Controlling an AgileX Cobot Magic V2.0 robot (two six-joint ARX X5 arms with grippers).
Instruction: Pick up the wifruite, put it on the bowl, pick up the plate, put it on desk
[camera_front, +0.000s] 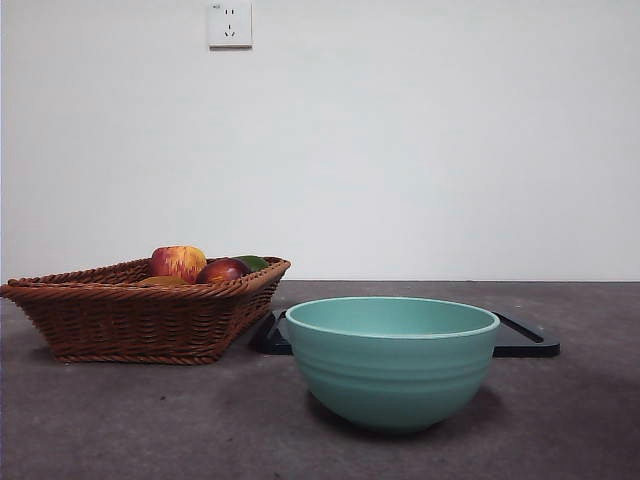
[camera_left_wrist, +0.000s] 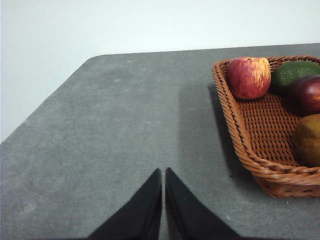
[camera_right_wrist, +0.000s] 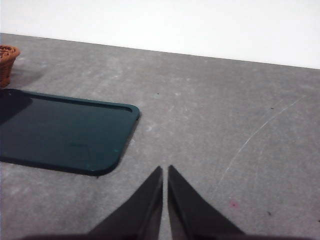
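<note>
The teal-green bowl stands on the grey desk at front centre, and nothing shows above its rim. A brown wicker basket at the left holds a red-yellow apple, a dark red fruit, a green fruit and a brownish fruit. A flat dark plate lies behind the bowl. My left gripper is shut and empty over bare desk beside the basket and apple. My right gripper is shut and empty beside the dark plate.
A white wall with a socket stands behind the desk. The desk's rounded far corner shows in the left wrist view. The basket's edge shows beyond the plate in the right wrist view.
</note>
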